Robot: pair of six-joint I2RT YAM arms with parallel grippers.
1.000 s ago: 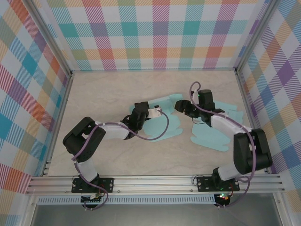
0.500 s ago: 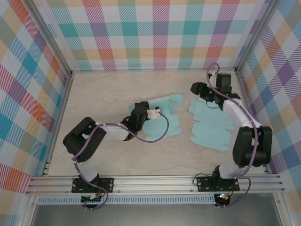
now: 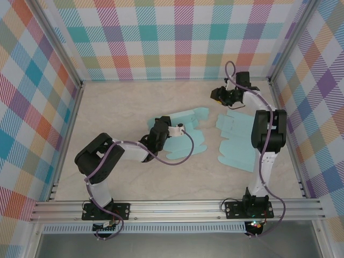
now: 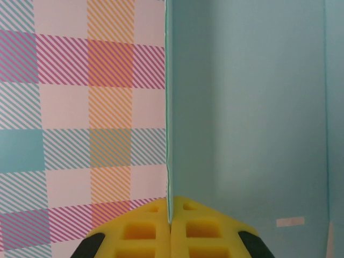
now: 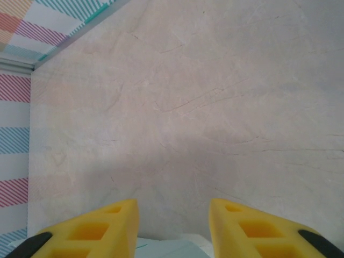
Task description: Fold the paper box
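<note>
Pinching one edge of the teal paper box [image 4: 247, 107], the left end effector [image 4: 171, 228] has its yellow fingers [image 4: 207, 236] pressed together with the thin sheet between them. In the left wrist view that gripped edge runs straight up from the fingertips, with the broad teal panel to its right and the plaid wall [image 4: 80, 107] to its left. A small pale strip [image 4: 290, 221] sits low on the panel; it is too small to tell whether it carries any writing.

From above, the paper box lies near the middle of the counter [image 3: 118, 118] as an unfolded blank. Most of it is flat, its long axis slanting from near left to far right, and the far strip that the left end effector holds is lifted.

A second blank [image 3: 242, 145], also teal and flat, lies to the right and apart from the first, its long axis running from the far side towards the near right.

The right end effector [image 5: 173, 226] is out towards the far right corner, just beyond that second blank. Its fingers stand apart at a moderate gap with bare counter between them.
</note>
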